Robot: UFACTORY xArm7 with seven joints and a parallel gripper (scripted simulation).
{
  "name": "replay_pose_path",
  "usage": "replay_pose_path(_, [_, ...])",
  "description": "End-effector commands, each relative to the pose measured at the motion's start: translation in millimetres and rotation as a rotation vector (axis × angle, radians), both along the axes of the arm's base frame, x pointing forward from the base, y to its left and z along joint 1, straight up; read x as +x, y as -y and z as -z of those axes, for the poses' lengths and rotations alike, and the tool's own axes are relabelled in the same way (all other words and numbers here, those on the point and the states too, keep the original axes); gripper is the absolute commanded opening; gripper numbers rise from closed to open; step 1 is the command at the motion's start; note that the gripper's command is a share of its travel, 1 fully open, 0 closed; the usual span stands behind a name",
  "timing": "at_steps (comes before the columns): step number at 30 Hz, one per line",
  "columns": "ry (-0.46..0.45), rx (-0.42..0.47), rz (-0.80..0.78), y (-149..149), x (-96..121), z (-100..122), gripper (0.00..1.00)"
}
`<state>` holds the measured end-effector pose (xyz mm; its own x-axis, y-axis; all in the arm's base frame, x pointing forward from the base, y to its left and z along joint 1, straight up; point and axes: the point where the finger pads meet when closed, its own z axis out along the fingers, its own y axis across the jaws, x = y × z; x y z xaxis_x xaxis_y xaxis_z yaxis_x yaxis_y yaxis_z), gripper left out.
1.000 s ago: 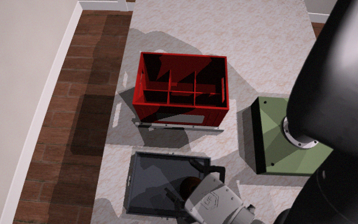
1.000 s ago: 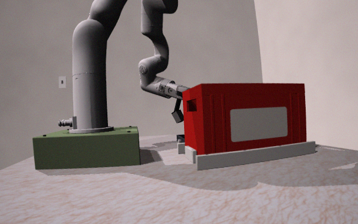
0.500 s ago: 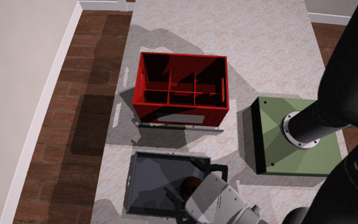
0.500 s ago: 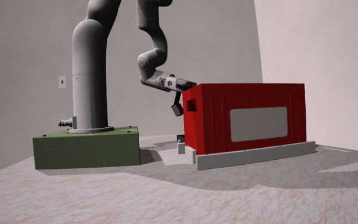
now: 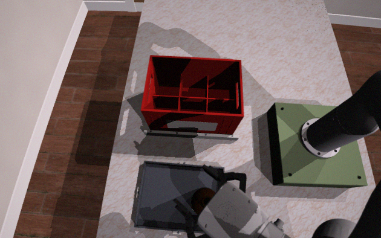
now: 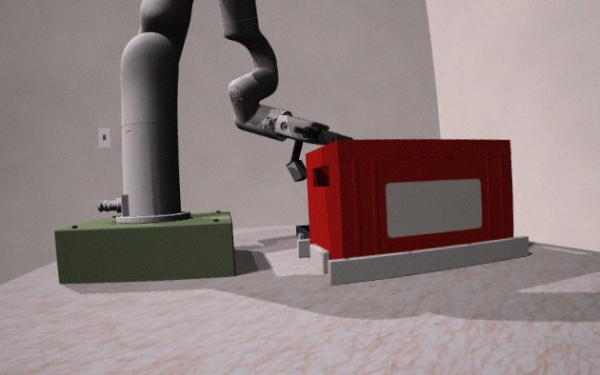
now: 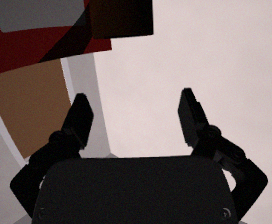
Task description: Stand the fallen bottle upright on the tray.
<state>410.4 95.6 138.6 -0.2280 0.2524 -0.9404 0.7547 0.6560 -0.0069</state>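
Note:
The dark brown bottle (image 5: 202, 197) stands upright on the right part of the dark grey tray (image 5: 157, 224), seen nearly end-on from above. The wrist view shows its neck end (image 7: 122, 17) at the top edge, outside the space between the fingers. The crate hides the bottle in the exterior view. My gripper (image 5: 190, 182) (image 7: 134, 101) is open and empty, tilted, above the bottle's top. The tray lies flat on the table; a small corner (image 6: 303, 231) shows beside the crate. The red crate (image 5: 192, 113) (image 6: 352, 200) stands level.
Low pale rails (image 5: 190, 135) (image 6: 429, 262) run beside the crate. The crate has several compartments and stands beyond the tray in the top view. The green base block (image 5: 320, 175) (image 6: 145, 257) carries the arm to the right of both.

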Motion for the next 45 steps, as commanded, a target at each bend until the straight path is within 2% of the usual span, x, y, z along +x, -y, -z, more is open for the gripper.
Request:
replay_pose_path(1, [0.003,0.002,0.0,-1,1,-9,1.0])
replay_pose_path(11, [0.003,0.002,0.0,-1,1,-24,1.0])
replay_pose_path(27, [0.003,0.002,0.0,-1,1,-29,1.0])
replay_pose_path(28, [0.003,0.002,0.0,-1,1,-29,0.0])
replay_pose_path(45, [0.003,0.002,0.0,-1,1,-29,0.0])
